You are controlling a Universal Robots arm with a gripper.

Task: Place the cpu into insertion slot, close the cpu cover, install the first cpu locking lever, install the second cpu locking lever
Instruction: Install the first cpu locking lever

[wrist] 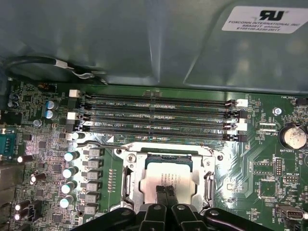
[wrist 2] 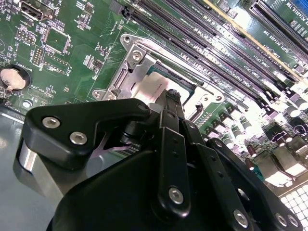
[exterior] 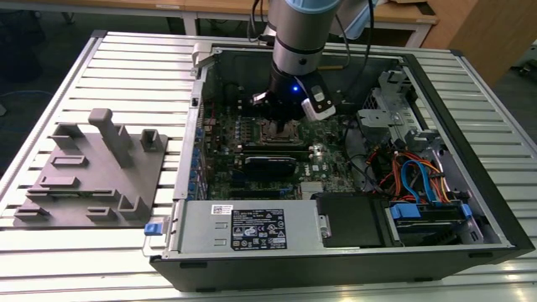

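Inside the computer case [exterior: 336, 274]: hand [wrist: 165, 188] closed, fingers together, tips touched the cpu [wrist: 180, 175].
Surface: slatted metal worktop [exterior: 126, 63] carried the case.
Room: wooden desk [exterior: 235, 6] stood behind.

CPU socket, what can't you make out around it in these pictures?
First wrist view: the gripper covers one edge of the cpu and cpu cover; fingertip contact is unclear.
Second wrist view: the gripper's body hides about half of the cover.
Exterior view: the arm overlaps the insertion slot; whether it is latched is too small to tell.
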